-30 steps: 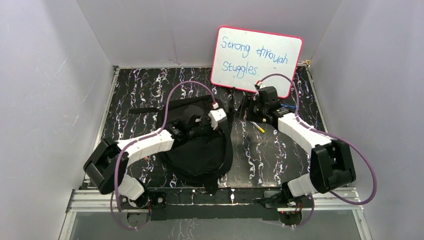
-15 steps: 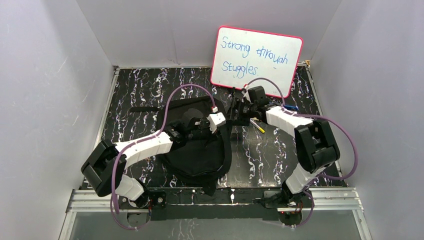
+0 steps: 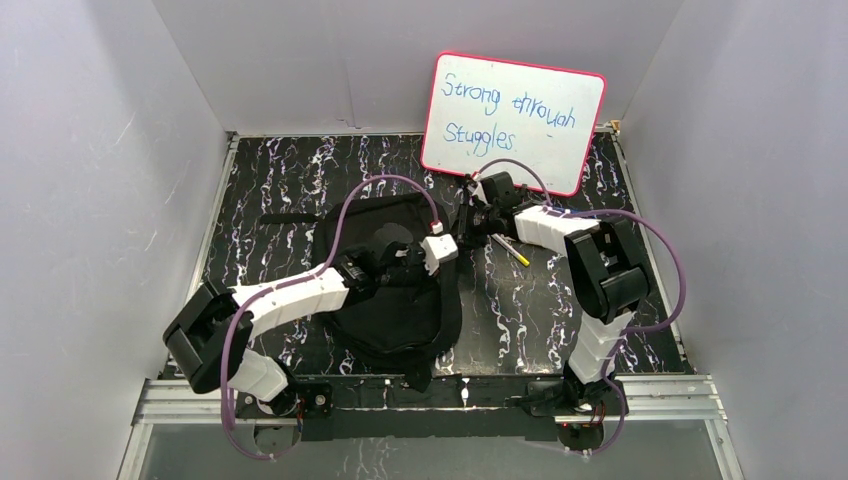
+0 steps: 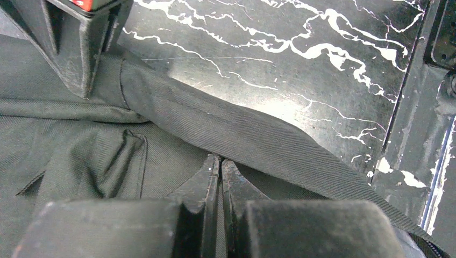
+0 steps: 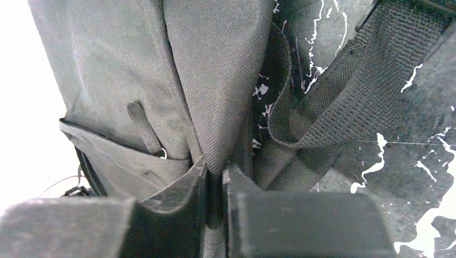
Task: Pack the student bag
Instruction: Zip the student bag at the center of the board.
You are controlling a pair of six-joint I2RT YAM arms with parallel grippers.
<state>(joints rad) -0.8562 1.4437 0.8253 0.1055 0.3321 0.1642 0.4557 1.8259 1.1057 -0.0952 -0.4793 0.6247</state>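
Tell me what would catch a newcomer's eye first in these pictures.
The pink-framed whiteboard at the back, reading "Strong through Stuggles". Next, the black student bag slumped left of centre on the marbled table, with the right hand pinching its fabric and the left hand shut beside a fold.

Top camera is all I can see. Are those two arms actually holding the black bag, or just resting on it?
Observer: In the right wrist view the right fingers are pinched on a fold of the student bag.
Operator: And the left arm?
Observer: The left fingers are shut at a seam of the bag; whether cloth is caught between them, I cannot tell.
Operator: Anything else near the right pinch?
Observer: A woven strap loops beside that fold, outside the fingers.
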